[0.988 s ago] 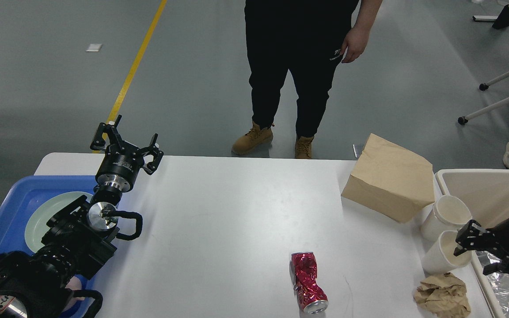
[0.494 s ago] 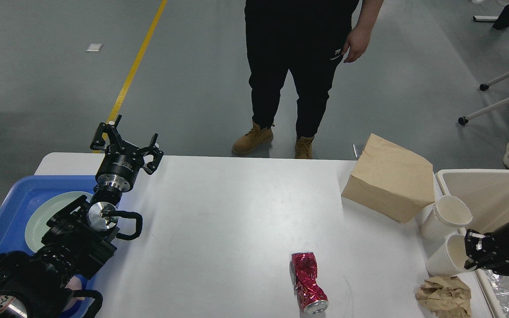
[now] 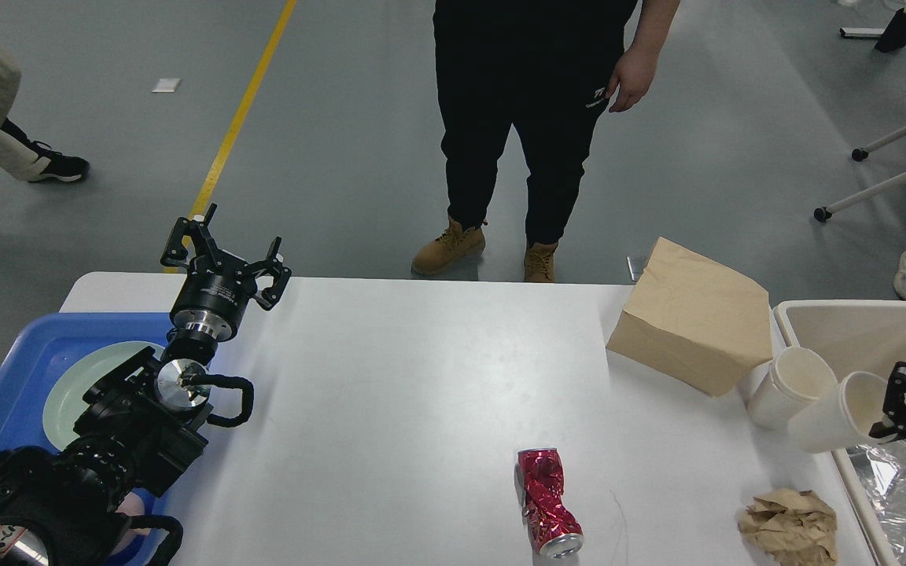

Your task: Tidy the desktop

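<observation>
1. The right gripper (image 3: 890, 405) is clamped on the rim of a white paper cup (image 3: 837, 413), holding it tilted over the near edge of the beige bin (image 3: 854, 326).
2. The left gripper (image 3: 221, 253) is held above the desktop's far left corner, fingers spread, holding nothing.
3. On the white desktop (image 3: 421, 377) lie a crushed red can (image 3: 546, 501), a brown paper bag (image 3: 693, 316), a second cup (image 3: 782, 385) and crumpled paper (image 3: 788, 525).

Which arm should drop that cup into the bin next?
Right. Its gripper is clamped on the rim of a paper cup, held tilted at the beige bin's edge. The left gripper hovers open at the desktop's far-left side, by the blue tray.
</observation>
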Available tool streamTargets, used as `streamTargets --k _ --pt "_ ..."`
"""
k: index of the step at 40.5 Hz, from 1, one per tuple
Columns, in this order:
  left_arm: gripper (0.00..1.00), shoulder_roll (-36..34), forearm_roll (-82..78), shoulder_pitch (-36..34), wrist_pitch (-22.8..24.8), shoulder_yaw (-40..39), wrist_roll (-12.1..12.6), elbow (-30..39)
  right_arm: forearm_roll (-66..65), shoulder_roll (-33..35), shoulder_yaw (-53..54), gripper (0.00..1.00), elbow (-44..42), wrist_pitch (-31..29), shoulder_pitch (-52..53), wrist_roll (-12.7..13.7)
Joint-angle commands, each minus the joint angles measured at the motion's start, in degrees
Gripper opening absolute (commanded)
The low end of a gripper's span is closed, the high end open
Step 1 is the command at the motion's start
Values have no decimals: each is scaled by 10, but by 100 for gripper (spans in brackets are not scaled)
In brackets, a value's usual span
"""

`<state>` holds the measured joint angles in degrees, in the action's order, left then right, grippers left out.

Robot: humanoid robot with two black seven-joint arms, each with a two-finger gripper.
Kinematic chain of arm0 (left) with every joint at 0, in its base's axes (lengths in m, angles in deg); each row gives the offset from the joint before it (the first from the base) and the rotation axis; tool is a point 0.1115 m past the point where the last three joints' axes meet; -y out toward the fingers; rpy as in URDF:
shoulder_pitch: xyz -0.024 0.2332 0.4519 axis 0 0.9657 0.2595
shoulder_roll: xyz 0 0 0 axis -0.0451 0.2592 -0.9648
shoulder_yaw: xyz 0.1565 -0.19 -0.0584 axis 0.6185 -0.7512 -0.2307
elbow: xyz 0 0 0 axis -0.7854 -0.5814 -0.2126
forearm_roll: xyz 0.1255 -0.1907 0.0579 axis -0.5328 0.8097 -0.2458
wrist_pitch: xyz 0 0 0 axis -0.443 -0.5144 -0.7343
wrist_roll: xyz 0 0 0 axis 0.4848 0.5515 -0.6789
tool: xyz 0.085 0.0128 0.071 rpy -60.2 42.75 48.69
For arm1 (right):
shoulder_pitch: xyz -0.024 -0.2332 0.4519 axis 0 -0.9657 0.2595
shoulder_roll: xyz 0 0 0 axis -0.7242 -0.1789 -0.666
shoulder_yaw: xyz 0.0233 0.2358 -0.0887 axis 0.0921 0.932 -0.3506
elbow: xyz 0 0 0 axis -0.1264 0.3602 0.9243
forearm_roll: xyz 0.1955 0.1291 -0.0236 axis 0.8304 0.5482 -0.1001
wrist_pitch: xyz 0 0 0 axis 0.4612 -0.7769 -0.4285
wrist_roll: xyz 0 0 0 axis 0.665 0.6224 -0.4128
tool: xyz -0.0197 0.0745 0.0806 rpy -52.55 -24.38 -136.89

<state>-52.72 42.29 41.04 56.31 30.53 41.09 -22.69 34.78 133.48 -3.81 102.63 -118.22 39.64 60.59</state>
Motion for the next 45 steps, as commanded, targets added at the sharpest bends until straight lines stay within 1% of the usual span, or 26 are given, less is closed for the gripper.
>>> streamTargets --k 1,5,12,22,28,36,37,38,39,41,42,43,45 --pt "96 0 0 1 0 0 0 0 -1 32 0 0 -1 -46 56 0" --pt "96 0 0 0 0 0 0 0 -1 50 0 0 -3 -59 91 1" --pt "96 0 0 1 0 0 0 0 -1 65 1 0 -18 -59 143 1" --pt "96 0 0 0 0 0 0 0 0 60 4 0 -43 -37 137 1" --pt "96 0 0 0 0 0 0 0 2 57 5 0 -89 35 60 2" --pt "96 0 0 0 0 0 0 0 9 4 7 1 -167 191 -83 2" --pt "96 0 0 0 0 0 0 0 9 -4 7 11 -178 211 -103 2" --pt "96 0 0 0 0 0 0 0 9 -12 8 24 -186 232 -120 2" --pt "96 0 0 1 0 0 0 0 10 -22 9 42 -195 252 -136 2" --pt "96 0 0 1 0 0 0 0 10 -41 12 80 -209 296 -164 2" --pt "96 0 0 0 0 0 0 0 10 -49 15 96 -216 318 -177 2" --pt "96 0 0 1 0 0 0 0 10 -56 19 100 -219 336 -187 2" --pt "96 0 0 0 0 0 0 0 10 -63 33 100 -220 366 -215 2"
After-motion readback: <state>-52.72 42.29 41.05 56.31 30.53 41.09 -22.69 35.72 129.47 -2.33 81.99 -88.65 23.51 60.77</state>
